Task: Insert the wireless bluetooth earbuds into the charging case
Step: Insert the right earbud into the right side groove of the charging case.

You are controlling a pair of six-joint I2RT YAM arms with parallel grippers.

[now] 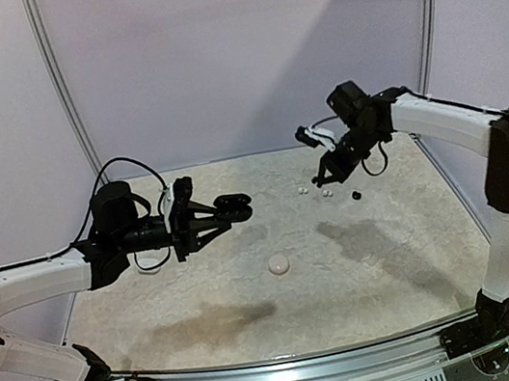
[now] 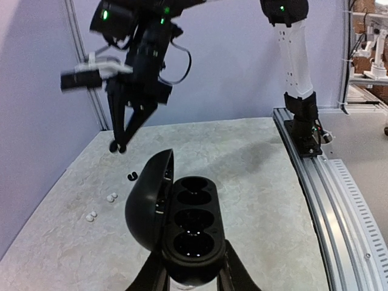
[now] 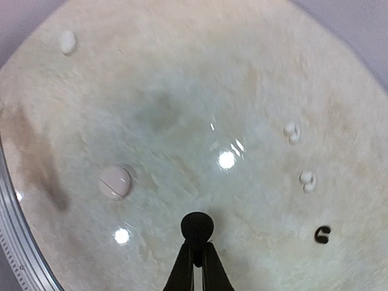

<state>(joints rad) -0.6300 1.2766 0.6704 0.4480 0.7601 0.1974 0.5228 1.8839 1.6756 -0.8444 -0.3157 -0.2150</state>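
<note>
The left fingers (image 1: 212, 215) are clamped on the base of the black charging case (image 2: 193, 233), holding it up off the table (image 1: 206, 306), out over the left half. The case stands open, its lid (image 2: 148, 200) swung off to one side and the dark wells facing up.

Over on the far right side, the right fingers (image 3: 196, 245) are pressed together on a black earbud (image 3: 197, 227). It is pinched at their very tips and carried in the air above the table, well apart from the open case. A second black earbud (image 3: 322, 234) lies on the table near those fingers. One pair of white earbuds (image 3: 307, 180) lies close to it, the two buds touching, and the other white pair (image 3: 292, 132) lies just beyond, also touching. A closed white case (image 3: 115, 182), smooth and pebble-shaped, sits alone near the middle of the table, between the two arms and apart from all the loose buds
</note>
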